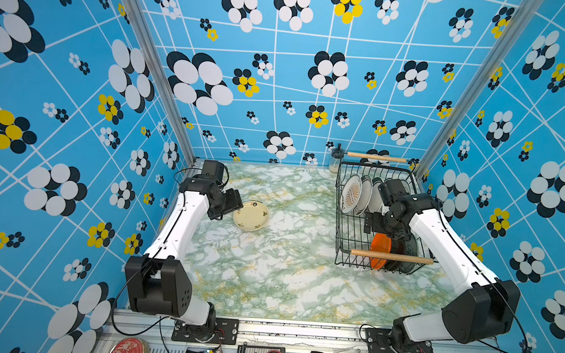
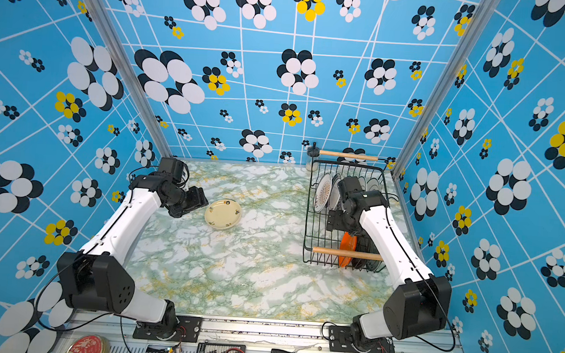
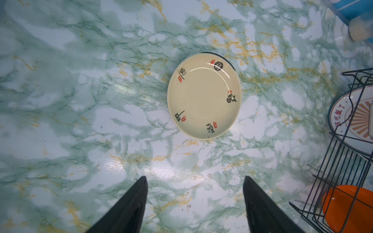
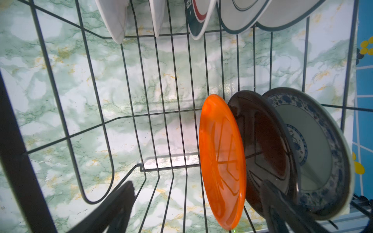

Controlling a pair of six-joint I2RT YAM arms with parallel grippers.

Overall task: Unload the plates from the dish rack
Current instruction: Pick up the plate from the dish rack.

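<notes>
In both top views the dish rack point(image 1: 343, 255) stands at the right rear of the marbled tabletop point(image 1: 285, 268), with a glass jar point(image 1: 335, 160) just beside its far left corner. A row of white plates point(image 1: 352, 193) stands on edge in the rack's far half. An orange plate point(image 1: 380, 249) stands with darker ones in the near right corner, behind the near wooden handle. A cream plate point(image 1: 251, 215) lies flat on the tabletop, well apart from the rack. The left hand point(image 1: 234, 201) hovers just beside its left edge. The right hand point(image 1: 374, 225) reaches down into the middle of the rack, its fingers hidden from above.

In the left wrist view the left hand point(image 3: 194, 178) is released: its two dark fingers point(image 3: 133, 203) stand wide apart with only bare tabletop between them. The cream plate point(image 3: 203, 95) rests face up beyond the tips, touching neither. The rack's corner point(image 3: 343, 161) shows at the edge.

In the right wrist view the right hand point(image 4: 196, 182) is spread wide and grasps nothing. The orange plate point(image 4: 222, 161) stands upright between its fingers. A black plate point(image 4: 264, 141) and a blue-patterned plate point(image 4: 310, 145) lean behind it. One finger point(image 4: 282, 207) crosses in front of the black plate; whether it touches cannot be told.
</notes>
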